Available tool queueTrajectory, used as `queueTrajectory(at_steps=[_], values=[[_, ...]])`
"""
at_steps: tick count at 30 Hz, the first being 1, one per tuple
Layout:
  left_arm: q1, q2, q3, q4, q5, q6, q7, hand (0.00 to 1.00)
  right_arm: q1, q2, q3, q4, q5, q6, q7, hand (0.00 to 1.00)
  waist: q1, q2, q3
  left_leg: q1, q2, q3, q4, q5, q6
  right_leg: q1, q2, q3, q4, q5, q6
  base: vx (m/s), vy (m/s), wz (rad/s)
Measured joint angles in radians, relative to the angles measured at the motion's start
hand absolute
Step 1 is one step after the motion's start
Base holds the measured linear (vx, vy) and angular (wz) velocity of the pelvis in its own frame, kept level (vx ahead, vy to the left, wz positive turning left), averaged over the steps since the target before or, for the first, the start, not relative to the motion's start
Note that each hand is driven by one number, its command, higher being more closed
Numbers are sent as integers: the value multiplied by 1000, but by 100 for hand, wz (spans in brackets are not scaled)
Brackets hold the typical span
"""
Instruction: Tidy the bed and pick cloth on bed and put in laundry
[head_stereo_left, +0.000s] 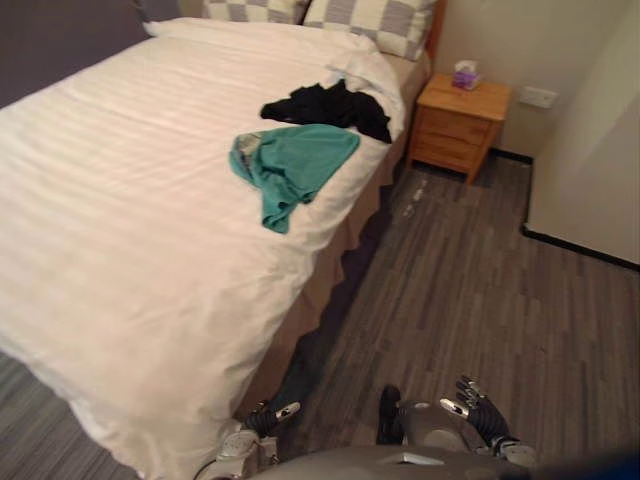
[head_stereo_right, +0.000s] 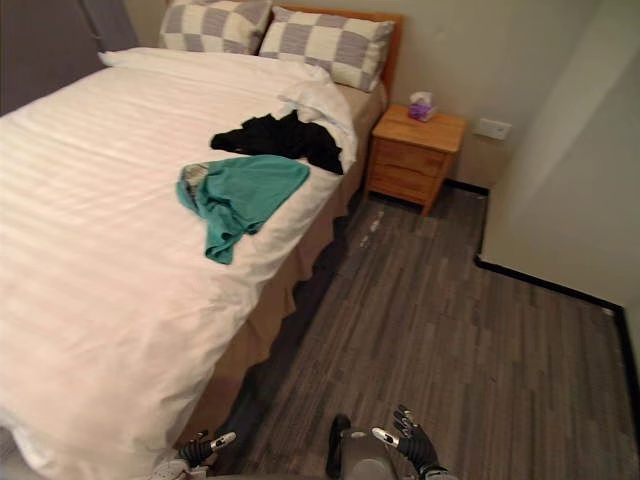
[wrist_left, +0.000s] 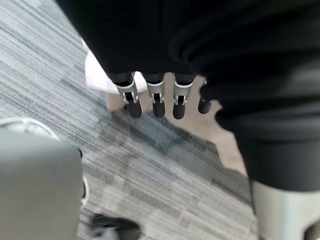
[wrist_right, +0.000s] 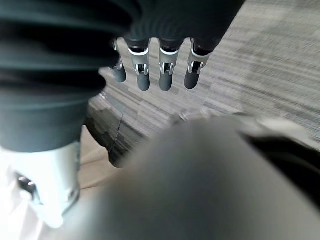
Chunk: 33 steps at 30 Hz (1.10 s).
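White bed (head_stereo_left: 120, 200) takes the left. L hand (head_stereo_left: 262, 420) hangs low by its foot corner, fingers (wrist_left: 156, 102) straight, slightly apart, holding nothing. Teal cloth (head_stereo_left: 295, 165) lies crumpled nr the bed's right edge, black cloth (head_stereo_left: 330, 105) just beyond it (toward the checked pillows (head_stereo_left: 370, 20)). Wooden nightstand (head_stereo_left: 462, 125) w/ tissue box (head_stereo_left: 466, 75) stands beside the bed. R hand (head_stereo_left: 480, 412) hangs over the floor (head_stereo_left: 480, 280), fingers straight, empty.

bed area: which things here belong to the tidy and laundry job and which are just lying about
Job: bed; teal cloth on it; black cloth on it.
Lying about: wooden nightstand; tissue box on the nightstand; wall socket.
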<state>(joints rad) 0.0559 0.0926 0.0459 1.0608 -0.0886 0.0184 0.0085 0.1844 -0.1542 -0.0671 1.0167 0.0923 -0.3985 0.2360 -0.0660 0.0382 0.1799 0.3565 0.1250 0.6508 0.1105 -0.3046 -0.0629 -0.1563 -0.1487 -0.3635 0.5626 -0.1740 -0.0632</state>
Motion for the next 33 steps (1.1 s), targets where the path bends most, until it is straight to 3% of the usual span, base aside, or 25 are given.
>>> queueTrajectory(at_steps=[1,2,3,5,10,12,15,16,18,20,21,22,27,30,31,33], values=[[2,0,-1,-4,3,0,3,0,2,-1,2,0,-3,2,7,0,0,-8,-4,10,-8,16,3,-1,-10,39,-11,-1,-40,-15,37,121,-109,-80],[0,4,0,-5,6,4,12,0,3,-2,9,2,-13,15,22,0,5,-4,-11,12,-13,30,10,2,-16,66,27,21,-135,-35,61,165,-104,-107],[3,-9,-6,-1,21,18,17,0,3,-18,9,2,-16,23,26,0,3,27,-18,-3,14,29,36,20,-20,84,75,52,-210,11,49,153,-101,-108],[3,-18,-7,1,22,34,20,0,6,-21,9,2,-17,44,27,0,3,33,-22,-24,27,27,89,46,-8,101,99,90,-280,45,38,71,-60,-84],[-3,-38,-38,1,23,52,13,0,10,-14,-5,27,32,122,26,0,-4,25,-33,-27,30,-3,48,80,-15,171,148,166,-424,106,39,-19,-60,-54],[-4,-37,-36,-1,19,42,13,0,11,-10,-7,31,41,136,26,0,-3,11,-34,-56,40,-3,113,83,-13,180,149,191,-480,127,45,-55,-36,-28],[1,-28,-8,-8,-25,22,10,0,15,-8,-7,41,40,161,16,0,0,1,-29,-158,81,-76,368,86,-9,196,153,253,-542,161,36,15,-33,-55],[5,-35,6,-9,-60,6,8,0,14,-10,-6,42,40,173,13,0,11,-2,-21,-203,78,-149,446,93,24,202,150,298,-548,171,24,58,47,-86],[10,-40,9,-11,-110,-13,3,0,-9,-16,-9,65,37,195,14,0,31,7,-16,-204,7,-284,383,-4,35,197,142,391,-560,184,25,72,156,-124],[21,-37,9,-17,-128,-29,1,0,-19,-17,-11,71,37,209,17,0,30,7,-16,-206,-44,-395,233,-31,33,198,140,469,-590,203,44,16,161,-124],[27,-37,9,-18,-133,-33,0,0,-18,-18,-11,72,36,211,18,0,29,10,-17,-205,-45,-419,170,-22,31,194,145,485,-602,213,49,-60,170,-95],[29,-42,4,-17,-136,-36,-2,0,-14,-27,-15,71,36,211,20,0,22,38,-23,-214,-14,-444,60,39,14,199,169,478,-641,235,67,-43,170,-76],[24,-39,6,-13,-134,-22,0,0,11,-2,-39,82,62,220,19,0,27,16,-32,-179,-28,-389,36,39,25,222,146,429,-659,264,83,89,150,-25],[11,-38,7,5,-134,1,14,0,7,-4,-37,84,61,267,25,0,28,22,-35,-149,-26,-392,30,45,15,243,147,408,-659,264,87,107,46,-1],[1,-28,39,30,-95,14,20,0,-23,16,-57,106,59,272,-70,0,30,-5,-27,-80,2,-466,-73,92,-17,273,183,311,-666,239,66,44,13,-1],[1,-28,39,30,-95,14,20,0,-23,16,-57,106,59,272,-70,0,30,-5,-27,-80,2,-466,-73,92,-17,273,183,311,-666,239,66,0,0,0]])
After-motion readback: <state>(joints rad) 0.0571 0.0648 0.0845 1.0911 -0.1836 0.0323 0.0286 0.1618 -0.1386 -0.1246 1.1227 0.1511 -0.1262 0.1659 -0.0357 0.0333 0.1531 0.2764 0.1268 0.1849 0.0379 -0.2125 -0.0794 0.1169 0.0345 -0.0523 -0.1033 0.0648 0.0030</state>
